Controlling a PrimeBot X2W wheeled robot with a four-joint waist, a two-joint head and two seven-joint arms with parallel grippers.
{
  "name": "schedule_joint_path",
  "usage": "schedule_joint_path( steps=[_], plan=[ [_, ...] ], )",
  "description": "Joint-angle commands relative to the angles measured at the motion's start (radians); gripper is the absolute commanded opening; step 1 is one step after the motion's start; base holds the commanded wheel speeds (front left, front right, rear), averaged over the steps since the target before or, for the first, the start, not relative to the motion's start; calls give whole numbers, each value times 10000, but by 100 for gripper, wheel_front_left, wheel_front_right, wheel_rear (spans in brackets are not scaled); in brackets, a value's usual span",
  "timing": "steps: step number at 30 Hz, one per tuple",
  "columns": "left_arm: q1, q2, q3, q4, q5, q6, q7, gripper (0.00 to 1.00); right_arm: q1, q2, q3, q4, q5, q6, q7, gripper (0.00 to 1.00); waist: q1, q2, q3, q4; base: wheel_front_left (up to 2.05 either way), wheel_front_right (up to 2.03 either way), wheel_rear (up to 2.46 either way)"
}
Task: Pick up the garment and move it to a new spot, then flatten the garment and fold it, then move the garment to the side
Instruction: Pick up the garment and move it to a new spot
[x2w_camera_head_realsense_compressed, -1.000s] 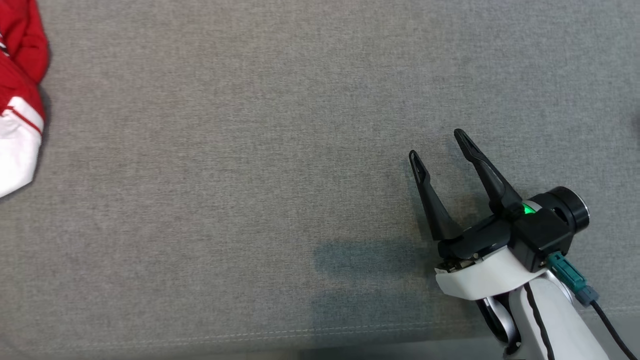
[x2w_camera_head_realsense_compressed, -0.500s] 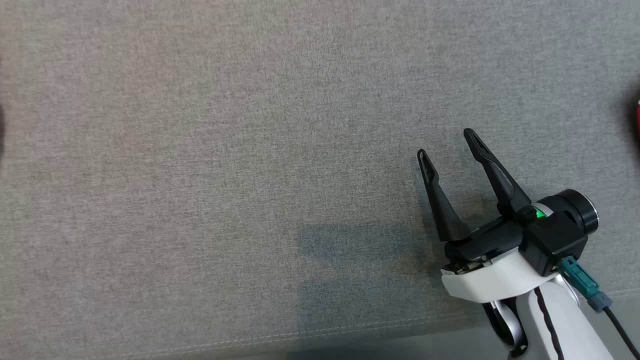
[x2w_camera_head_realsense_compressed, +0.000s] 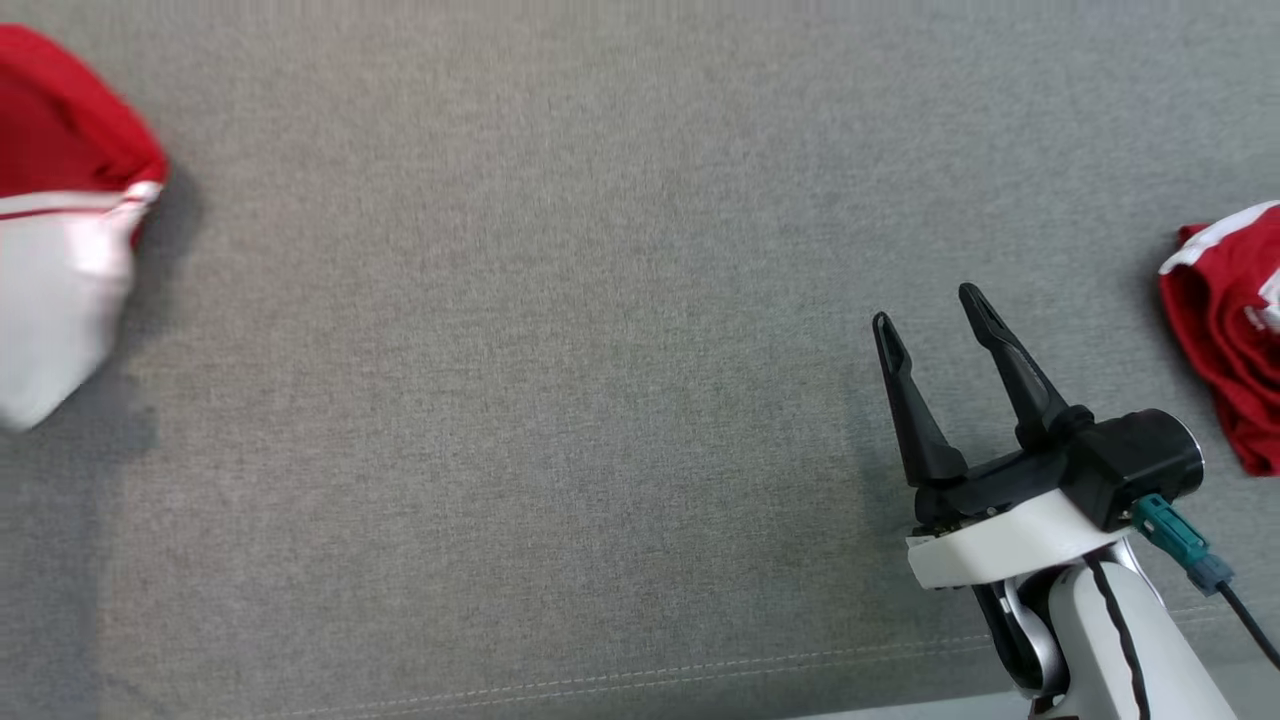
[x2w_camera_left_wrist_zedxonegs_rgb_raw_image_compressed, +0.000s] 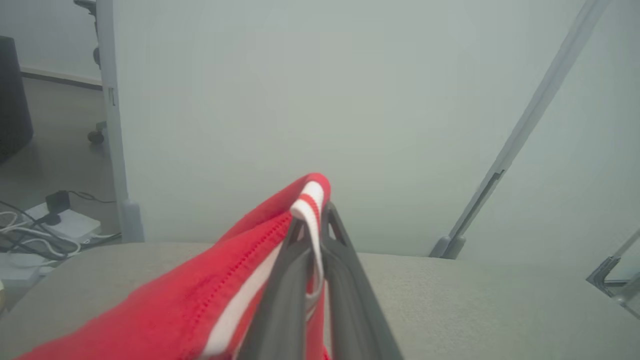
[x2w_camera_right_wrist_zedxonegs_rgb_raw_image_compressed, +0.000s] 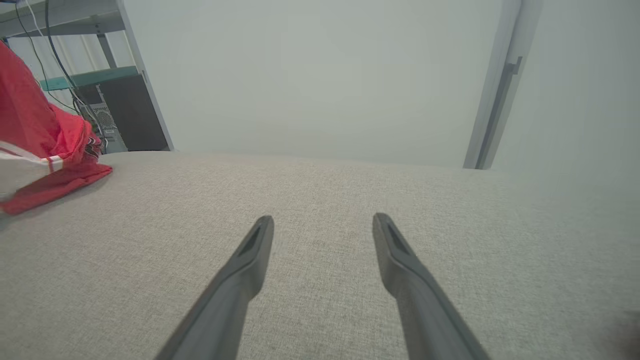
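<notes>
Step 1 underway, I'd say: left gripper (x2w_camera_left_wrist_zedxonegs_rgb_raw_image_compressed: 315, 220) clamped on red-and-white garment (x2w_camera_left_wrist_zedxonegs_rgb_raw_image_compressed: 200, 300), right gripper (x2w_camera_head_realsense_compressed: 926, 305) open and empty; placing, flattening, folding, side move all pending.

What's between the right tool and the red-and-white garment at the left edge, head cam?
Nothing. The head view shows bare grey upholstery all the way from the right tool to the garment.

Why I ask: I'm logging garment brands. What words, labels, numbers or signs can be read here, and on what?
None can be read.
White mark on the red cloth at the head view's right edge: too blurred to read.
Red-and-white garment pinched in the left gripper: stripes, no lettering visible.
</notes>
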Motion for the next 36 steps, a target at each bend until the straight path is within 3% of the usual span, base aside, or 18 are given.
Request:
schedule_joint_path(
  steps=[1, 5, 12, 16, 22, 23, 24, 29, 36],
  plan=[
    [-476, 300, 577, -581, 395, -71, -99, 0, 166, 53, 96, -124, 193, 12, -116, 100, 0, 0, -620, -157, 0, 0, 0],
    [-393, -317, 630, -1439, 846, -71, -99, 0, 285, 53, 57, 35, 290, 12, -116, 100, 0, 0, -954, -332, 0, 0, 0],
    [377, -1950, 734, -2867, 1803, -71, -100, 0, 538, 53, -18, 165, 454, 12, -116, 100, 0, 0, -1380, -946, 0, 0, 0],
    [1099, -2808, 941, -2605, 2312, -71, -100, 0, 649, 53, 119, 96, 534, 12, -116, 100, 0, 0, -1371, -1411, 0, 0, 0],
    [2139, -3436, 1107, -1659, 3536, -71, -100, 0, 820, 53, 340, -104, 567, 12, -116, 100, 0, 0, -1150, -2018, 0, 0, 0],
    [2346, -3535, 1172, -1395, 3739, -71, -100, 31, 837, 53, 373, -137, 579, 12, -116, 100, 0, 0, -1141, -2096, 0, 0, 0],
    [2543, -3619, 1253, -1133, 3916, -71, -100, 98, 849, 53, 390, -162, 585, 12, -116, 100, 0, 0, -1137, -2150, 0, 0, 0],
    [3431, -3989, 2497, -401, 5251, -71, -100, 100, 852, 53, 315, -128, 548, 12, -116, 100, 0, 0, -1392, -2166, 0, 0, 0],
    [5264, -4922, 4877, -857, 7416, -71, -101, 100, 674, 53, 243, 380, 586, 12, -116, 100, 0, 0, -2310, -1700, 0, 0, 0]
  ],
)
